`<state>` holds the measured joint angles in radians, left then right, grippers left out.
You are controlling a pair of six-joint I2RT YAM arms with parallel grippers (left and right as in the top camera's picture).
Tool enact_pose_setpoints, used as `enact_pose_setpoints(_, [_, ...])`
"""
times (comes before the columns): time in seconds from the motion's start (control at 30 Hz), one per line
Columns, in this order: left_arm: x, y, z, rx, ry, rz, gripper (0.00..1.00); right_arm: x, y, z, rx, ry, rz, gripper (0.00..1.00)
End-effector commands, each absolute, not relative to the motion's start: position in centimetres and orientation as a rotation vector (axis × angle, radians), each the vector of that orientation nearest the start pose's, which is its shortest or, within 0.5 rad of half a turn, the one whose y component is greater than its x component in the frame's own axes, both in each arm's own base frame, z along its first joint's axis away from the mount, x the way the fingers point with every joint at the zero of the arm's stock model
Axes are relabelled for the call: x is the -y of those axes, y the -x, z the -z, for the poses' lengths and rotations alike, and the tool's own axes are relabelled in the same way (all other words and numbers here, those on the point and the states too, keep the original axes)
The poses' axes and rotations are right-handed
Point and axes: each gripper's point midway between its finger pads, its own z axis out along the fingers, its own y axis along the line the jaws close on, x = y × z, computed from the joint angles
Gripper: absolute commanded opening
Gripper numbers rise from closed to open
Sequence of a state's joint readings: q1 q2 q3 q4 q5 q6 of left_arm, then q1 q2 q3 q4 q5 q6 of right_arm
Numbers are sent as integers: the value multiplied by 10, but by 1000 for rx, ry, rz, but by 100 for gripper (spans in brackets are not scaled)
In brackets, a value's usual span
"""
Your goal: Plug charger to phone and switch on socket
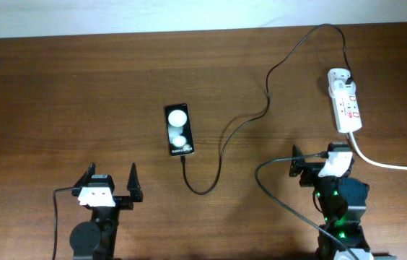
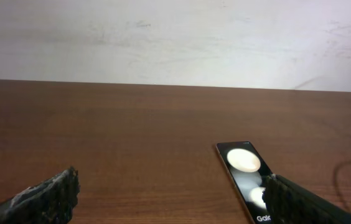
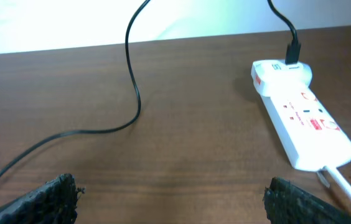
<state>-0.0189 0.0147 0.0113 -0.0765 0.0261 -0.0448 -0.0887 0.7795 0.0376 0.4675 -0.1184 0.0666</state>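
Note:
The black phone (image 1: pixel 178 130) lies flat left of the table's middle, two white spots on its face. It also shows in the left wrist view (image 2: pixel 243 169). The charger cable (image 1: pixel 221 141) runs from a black plug in the far end of the white socket (image 1: pixel 345 101), loops across the table, and its tip meets the phone's near end; I cannot tell if it is inserted. In the right wrist view the socket (image 3: pixel 303 121) lies ahead to the right and the cable (image 3: pixel 135 93) to the left. My left gripper (image 1: pixel 110 180) (image 2: pixel 172 193) is open and empty, near the phone. My right gripper (image 1: pixel 322 153) (image 3: pixel 172 193) is open and empty, near the socket.
The socket's thick white cord (image 1: pixel 391 165) runs off to the right edge and shows in the right wrist view (image 3: pixel 350 190). A thicker black robot cable (image 1: pixel 276 191) curves beside the right arm. The brown wooden table (image 1: pixel 59 94) ends at a white wall at the back.

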Motion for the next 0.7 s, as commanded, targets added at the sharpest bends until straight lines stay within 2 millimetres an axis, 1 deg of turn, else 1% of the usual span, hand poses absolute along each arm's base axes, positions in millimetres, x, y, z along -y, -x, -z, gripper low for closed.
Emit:
enact_pose_setpoints(0.0, [6, -246, -156, -1652, 3, 50, 99, 2, -284, -115, -1808, -39, -95, 99])
enact_pose_setpoints(0.1, [6, -246, -156, -1652, 3, 50, 99, 1, -281, -111, -1827, -41, -96, 99])
enact_pose_setpoints(0.17, [6, -246, -156, -1652, 3, 50, 99, 1, -276, -103, -1864, -45, -99, 99])
enact_pose_setpoints(0.27, [6, -246, -156, -1652, 3, 50, 99, 0, -264, -80, -1968, -57, -106, 99])
enact_pose_setpoints(0.4, [6, -246, -156, -1652, 3, 50, 99, -1, -247, -58, -2075, -69, -112, 99])
enact_pose_setpoints(0.47, [6, -246, -156, -1652, 3, 50, 99, -1, -243, -58, -2078, -70, -113, 99])
enact_pose_setpoints(0.57, [6, -246, -156, -1652, 3, 50, 99, -2, -246, -72, -2013, -59, -112, 99])
enact_pose_setpoints(0.67, [6, -246, -156, -1652, 3, 50, 99, -8, -248, -86, -1955, -19, -117, 99])
